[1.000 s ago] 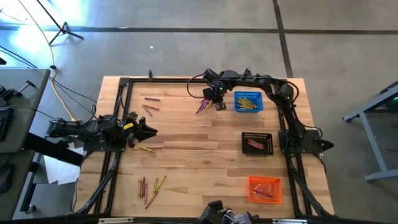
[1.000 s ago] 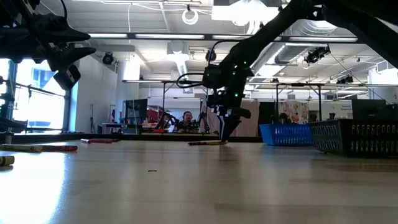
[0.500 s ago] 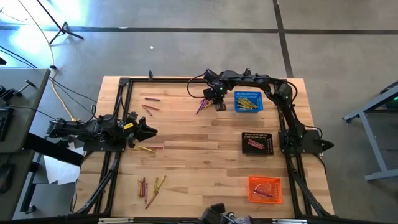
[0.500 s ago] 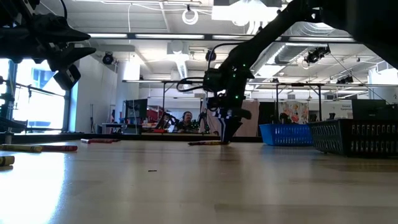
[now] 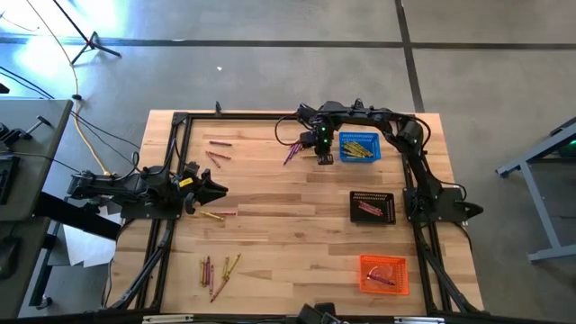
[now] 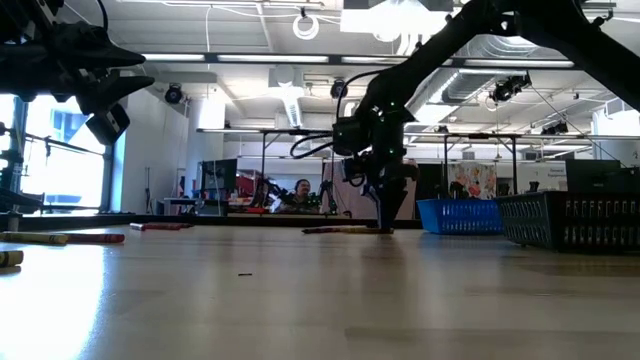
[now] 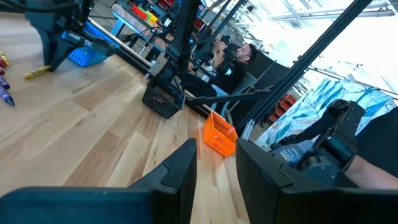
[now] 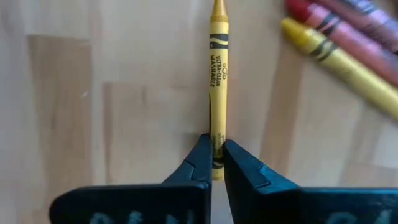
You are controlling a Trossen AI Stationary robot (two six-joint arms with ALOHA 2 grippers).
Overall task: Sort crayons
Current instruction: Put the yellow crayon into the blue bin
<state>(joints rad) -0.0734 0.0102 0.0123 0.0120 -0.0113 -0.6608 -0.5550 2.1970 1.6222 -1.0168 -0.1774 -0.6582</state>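
My right gripper [image 5: 324, 156] stands at the far middle of the table, pointing down, shut on a yellow crayon [image 8: 217, 74] that lies on the wood. A red, a yellow and a purple crayon [image 8: 339, 37] lie close beside it, and purple ones [image 5: 292, 151] show in the high view. More crayons lie far left [image 5: 216, 149], mid left [image 5: 216, 214] and near left [image 5: 219, 268]. My left gripper [image 7: 214, 168] waits open and level at the table's left side [image 5: 216, 189]. My right gripper pinches the yellow crayon near its blunt end [image 8: 217, 146] between its two fingertips, one on each long side. The fingers come from above, pointing down. The crayon lies flat on the table, its pointed end reaching away from the fingers.
A blue basket [image 5: 359, 147] with yellow crayons stands just right of the right gripper. A black basket [image 5: 372, 206] with reddish crayons is at mid right and an orange basket [image 5: 384, 274] at near right. Bare wood spans the table's middle [image 5: 288, 225].
My right gripper has shifted a little toward the table's right edge, nearer the blue basket, and has tipped to point more straight down, its tips staying at table height.
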